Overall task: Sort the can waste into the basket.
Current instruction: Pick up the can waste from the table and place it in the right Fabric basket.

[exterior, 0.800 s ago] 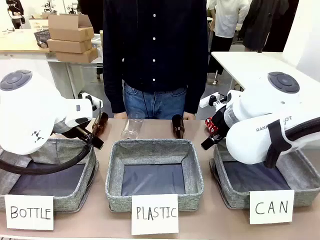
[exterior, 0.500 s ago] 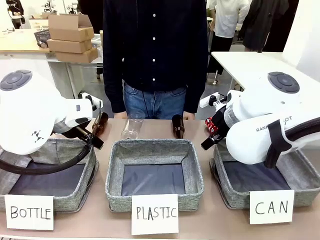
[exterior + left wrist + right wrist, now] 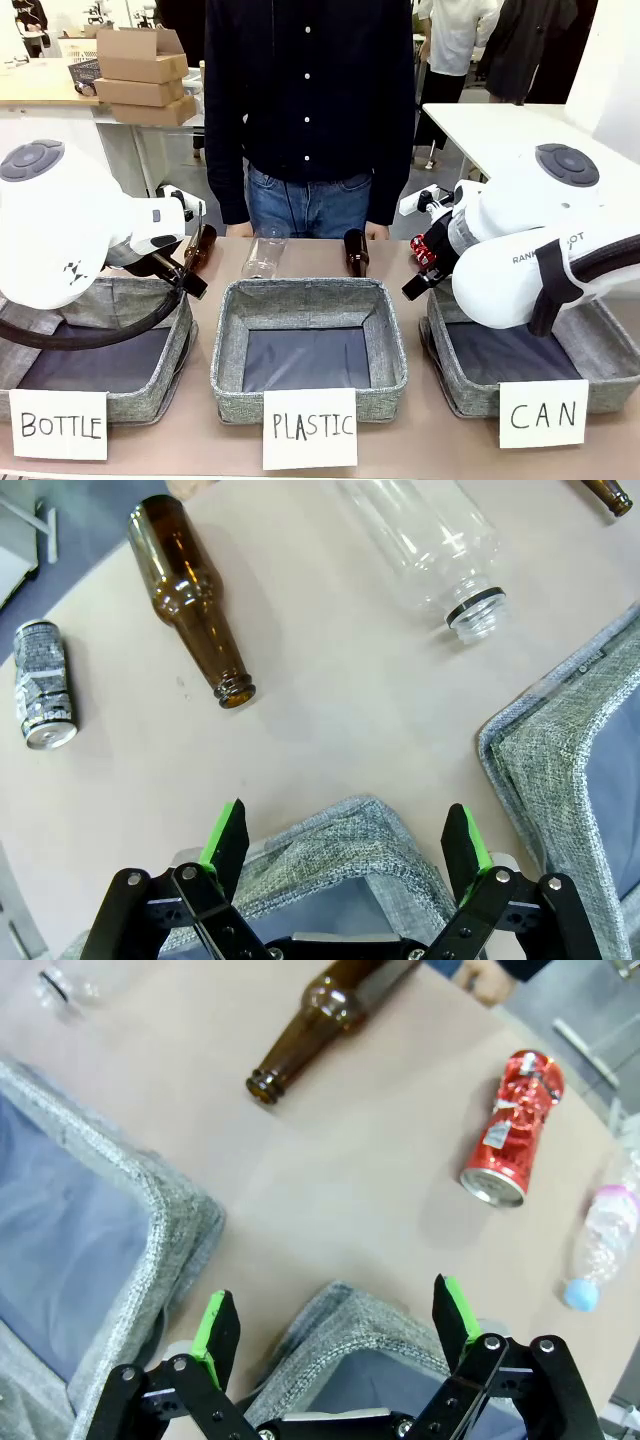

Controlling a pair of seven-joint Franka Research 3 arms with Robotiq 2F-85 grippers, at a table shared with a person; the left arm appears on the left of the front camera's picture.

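Across the counter [image 3: 200, 445], three grey bins are seen lined up before a standing person [image 3: 310, 110], with the CAN basket [image 3: 452, 385] set at the robot's right behind its handwritten card [image 3: 543, 413]; it is partly covered by the right arm [image 3: 530, 250], while the left arm [image 3: 60, 225] is held over the bin carded BOTTLE [image 3: 150, 395]. From the left wrist, the left hand [image 3: 346, 820] is shown spread wide with nothing gripped, its green pads poised above a corner of that grey bin; the dark can [image 3: 42, 685] is seen lying on its side on the counter, well apart from the hand and beside a brown bottle [image 3: 195, 600], and a clear plastic bottle [image 3: 430, 540] is laid farther along. From the right wrist, the right hand [image 3: 336, 1300] is likewise shown fully open and empty, held over a corner of the CAN basket; the crushed red can [image 3: 510, 1125] is seen lying on the counter outside the basket, between another brown bottle [image 3: 320, 1010] and a small clear bottle with a blue cap [image 3: 600, 1240].
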